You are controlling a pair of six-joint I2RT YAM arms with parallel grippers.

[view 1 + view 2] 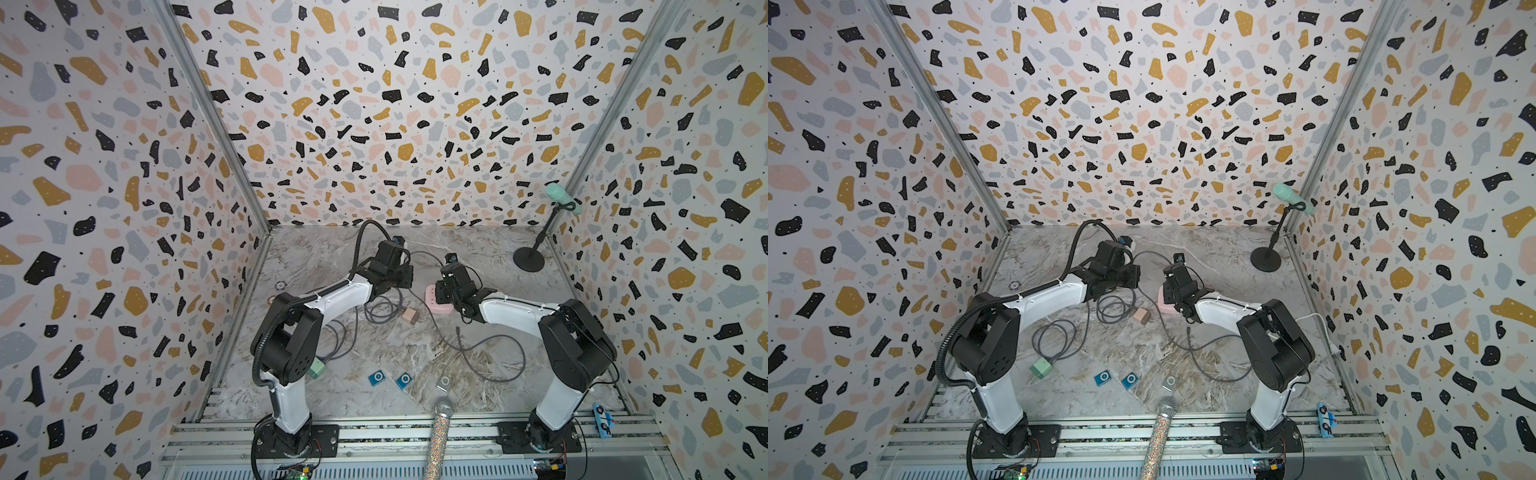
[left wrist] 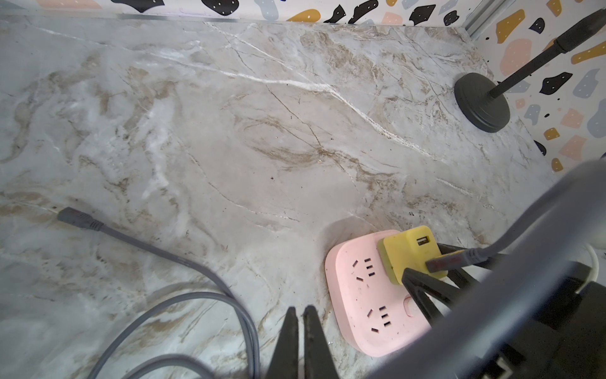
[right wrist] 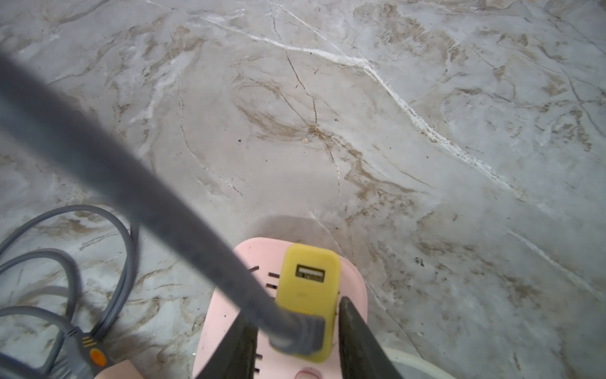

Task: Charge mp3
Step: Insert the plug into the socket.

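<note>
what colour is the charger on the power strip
The charger is yellow, clearest in the right wrist view.

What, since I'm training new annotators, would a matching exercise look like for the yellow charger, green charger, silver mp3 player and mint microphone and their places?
1 yellow charger
2 green charger
3 silver mp3 player
4 mint microphone

A on a black stand, far right corner
B plugged into the pink power strip
C beside the left arm
D by the glitter microphone's head

Pairs: 1-B, 2-C, 3-D, 4-A

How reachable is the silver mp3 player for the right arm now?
Likely yes: the silver mp3 player lies uncovered near its base, though the right gripper straddles the yellow charger and must withdraw first.
</note>
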